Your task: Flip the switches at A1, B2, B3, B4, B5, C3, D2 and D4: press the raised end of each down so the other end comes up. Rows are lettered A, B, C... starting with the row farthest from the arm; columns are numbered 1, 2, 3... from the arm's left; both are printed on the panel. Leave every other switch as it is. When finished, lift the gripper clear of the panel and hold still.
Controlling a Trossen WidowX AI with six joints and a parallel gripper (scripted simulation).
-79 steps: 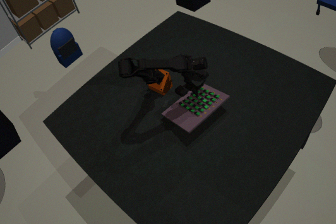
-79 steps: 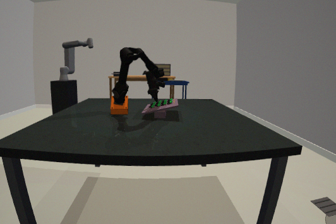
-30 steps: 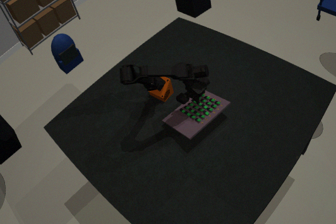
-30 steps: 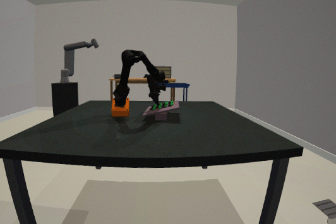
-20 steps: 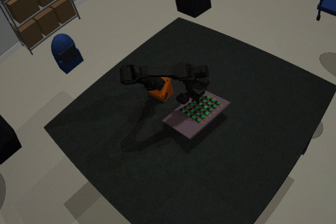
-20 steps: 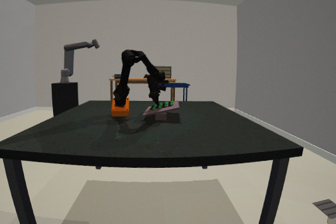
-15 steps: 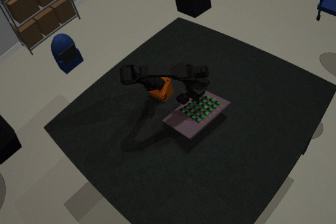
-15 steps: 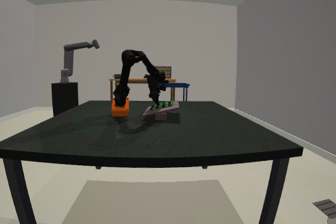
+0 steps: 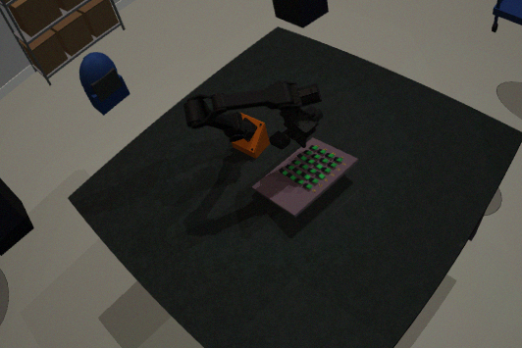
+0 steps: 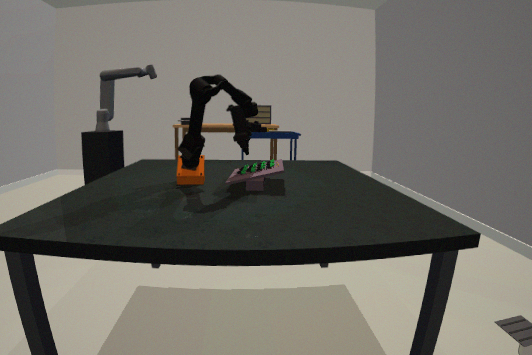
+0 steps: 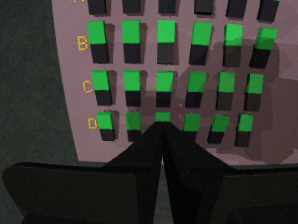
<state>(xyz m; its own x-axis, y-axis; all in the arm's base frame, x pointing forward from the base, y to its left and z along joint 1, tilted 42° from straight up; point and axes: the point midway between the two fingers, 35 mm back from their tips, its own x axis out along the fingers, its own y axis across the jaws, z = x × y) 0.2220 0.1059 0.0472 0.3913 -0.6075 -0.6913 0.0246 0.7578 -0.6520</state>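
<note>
The pinkish switch panel [image 9: 294, 198] [image 10: 235, 178] [image 11: 68, 102] is tilted, its far side higher. In the wrist view rows B, C and D show six green-and-black switches each; row A is cut off at the top. B2 [image 11: 131, 31], B3 [image 11: 166, 31], B4 [image 11: 201, 33], B5 [image 11: 233, 34], C3 [image 11: 164, 80], D2 [image 11: 133, 121] and D4 [image 11: 192, 122] show green far halves. The near halves of B3 and B5 look greyer than those of B2 and B4. Which ends are raised is hard to tell. My gripper [image 9: 303, 145] [image 10: 246, 153] [image 11: 161, 128] is shut and empty, above the panel, its tips covering part of D3.
The orange arm base [image 9: 255, 139] [image 10: 191, 177] stands beside the panel's near side on the dark table [image 9: 275, 274] [image 10: 240, 225]. The arm's shadow falls over the right part of the panel in the wrist view. Column numbers are out of the wrist view.
</note>
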